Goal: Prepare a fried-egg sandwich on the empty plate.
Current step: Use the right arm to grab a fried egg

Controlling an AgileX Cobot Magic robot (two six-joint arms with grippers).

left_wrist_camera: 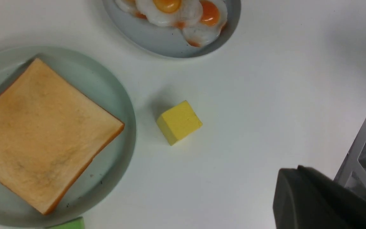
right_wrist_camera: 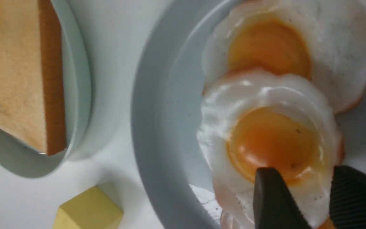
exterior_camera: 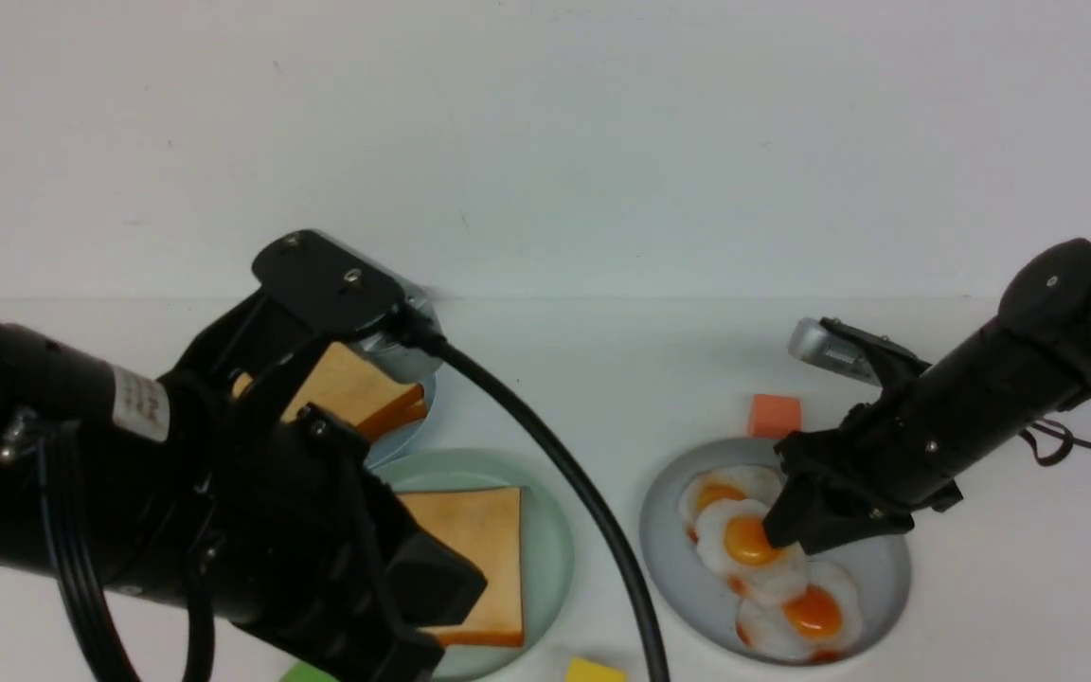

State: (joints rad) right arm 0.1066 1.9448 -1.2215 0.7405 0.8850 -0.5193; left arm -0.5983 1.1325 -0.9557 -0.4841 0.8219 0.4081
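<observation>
While down on the middle fried egg (right_wrist_camera: 275,140), right tool (right_wrist_camera: 303,190) half-spread astride its yolk edge, grip unclear; left tool (exterior_camera: 441,583) closed.

Place was robot lab test bench, not real kitchen. Bare white tabletop (exterior_camera: 1010,606), blank white wall (exterior_camera: 545,133) behind. Black left arm (exterior_camera: 25,445) and right arm (exterior_camera: 972,398) trailed loose cables (exterior_camera: 593,502). Food was glossy toy: fried eggs (exterior_camera: 773,578) on grey-blue plate (exterior_camera: 882,568). Yellow cube (left_wrist_camera: 179,122), orange cube (exterior_camera: 775,415) lay beside plates.

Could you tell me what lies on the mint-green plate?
One toast slice lies flat on the mint-green plate, bare on top. The plate beneath it is covered.
</observation>
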